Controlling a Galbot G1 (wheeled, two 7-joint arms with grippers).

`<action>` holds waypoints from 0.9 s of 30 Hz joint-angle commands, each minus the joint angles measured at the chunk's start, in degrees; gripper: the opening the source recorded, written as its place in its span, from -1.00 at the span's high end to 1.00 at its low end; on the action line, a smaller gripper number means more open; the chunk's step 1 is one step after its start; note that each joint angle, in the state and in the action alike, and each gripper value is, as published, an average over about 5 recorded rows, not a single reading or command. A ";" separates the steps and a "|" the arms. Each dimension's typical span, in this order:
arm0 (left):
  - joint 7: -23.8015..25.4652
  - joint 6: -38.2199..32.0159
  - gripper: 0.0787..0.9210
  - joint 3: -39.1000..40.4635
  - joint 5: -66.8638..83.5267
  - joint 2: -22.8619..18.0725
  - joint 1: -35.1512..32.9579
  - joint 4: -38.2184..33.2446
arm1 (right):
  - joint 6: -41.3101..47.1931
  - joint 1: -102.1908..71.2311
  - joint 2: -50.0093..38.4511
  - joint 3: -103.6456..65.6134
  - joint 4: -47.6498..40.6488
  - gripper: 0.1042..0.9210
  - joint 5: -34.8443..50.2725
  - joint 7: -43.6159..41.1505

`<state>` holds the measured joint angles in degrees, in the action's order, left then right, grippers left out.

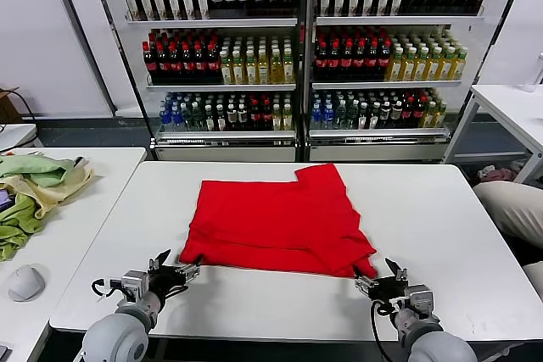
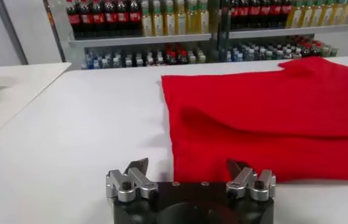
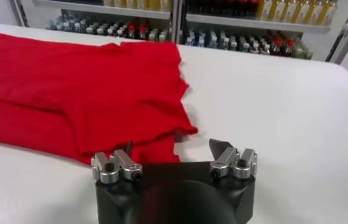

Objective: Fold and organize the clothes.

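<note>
Left pincer point(image 1: 176, 270): low over the near edge of the white bench point(image 1: 441, 235), jaws spread wide and empty; in the left wrist view point(image 2: 188, 168) one fingertip lies at the near left corner of the red T-shirt point(image 2: 271, 115), whether touching cannot be told.

Right pincer point(image 1: 375, 276): low over the near edge on the other side, jaws wide and empty; in the right wrist view point(image 3: 171, 150) it sits just beside the shirt's near right corner point(image 3: 83, 91), one finger over the hem.

Red T-shirt point(image 1: 280, 218): plain red, lying flat on the middle of the bench, folded over with a doubled layer along its near edge; far right corner stands out past the rest.

Side bench point(image 1: 76, 235), to the left: grey computer mouse point(image 1: 25, 281) near its front; farther back, a heap of pale green and yellowish cloths point(image 1: 34, 188).

Shelves point(image 1: 301, 57), beyond the bench: rows of bottled drinks on three levels.
</note>
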<state>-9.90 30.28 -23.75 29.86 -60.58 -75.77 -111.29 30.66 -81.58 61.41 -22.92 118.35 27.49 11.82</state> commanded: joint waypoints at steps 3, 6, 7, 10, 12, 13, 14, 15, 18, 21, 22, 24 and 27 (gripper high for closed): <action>-0.15 0.96 -0.63 0.00 0.47 0.06 1.04 1.75 | 0.00 0.60 1.06 1.35 -1.68 -0.60 2.01 0.11; 0.23 1.09 -0.45 0.19 0.02 0.12 0.44 1.70 | 0.05 0.77 1.35 1.92 -1.89 -0.39 1.99 0.15; 0.37 1.11 -0.39 0.28 -0.14 0.10 0.31 1.69 | 0.08 0.79 1.41 2.02 -1.91 -0.31 1.99 0.15; 0.63 1.12 -0.18 0.51 -0.42 -0.13 0.17 1.69 | 0.17 0.80 1.54 2.18 -1.96 -0.10 1.98 0.12; 0.77 1.04 -0.04 0.60 -0.44 -0.32 0.19 1.69 | 0.19 0.76 1.60 2.18 -2.02 0.05 1.97 0.09; 0.85 0.99 0.02 0.63 -0.43 -0.41 0.20 1.67 | 0.19 0.74 1.62 2.15 -2.04 0.14 1.96 0.06; 0.95 0.94 0.09 0.66 -0.42 -0.50 0.19 1.65 | 0.18 0.73 1.64 2.09 -2.02 0.20 1.94 0.03; 1.05 0.89 0.17 0.68 -0.41 -0.59 0.15 1.61 | 0.17 0.71 1.65 2.00 -1.95 0.26 1.93 -0.02; 1.36 0.86 0.37 0.67 -0.40 -0.85 0.04 1.44 | 0.17 0.30 1.35 1.31 -0.88 0.48 1.89 -0.19; 1.58 0.92 0.58 0.47 -0.42 -0.97 -0.44 0.68 | 0.22 -1.67 0.12 -0.45 2.27 0.71 1.74 -0.71; 1.57 0.97 0.64 0.32 -0.42 -0.86 -1.01 -0.17 | 0.24 -2.91 -0.47 -1.28 3.90 0.76 1.63 -0.99; 1.27 1.16 0.78 -0.14 -0.42 -0.32 -3.09 -3.13 | 0.34 -5.74 -1.51 -2.87 7.62 0.85 1.44 -1.45; 0.33 1.56 0.91 -1.57 -0.89 1.24 -9.29 -10.05 | 0.44 -10.54 -2.39 -4.63 12.75 0.89 0.82 -1.83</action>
<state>-9.19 31.84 -24.36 29.21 -60.50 -79.00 -113.99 31.21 -84.86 61.00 -23.98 121.83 28.72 10.59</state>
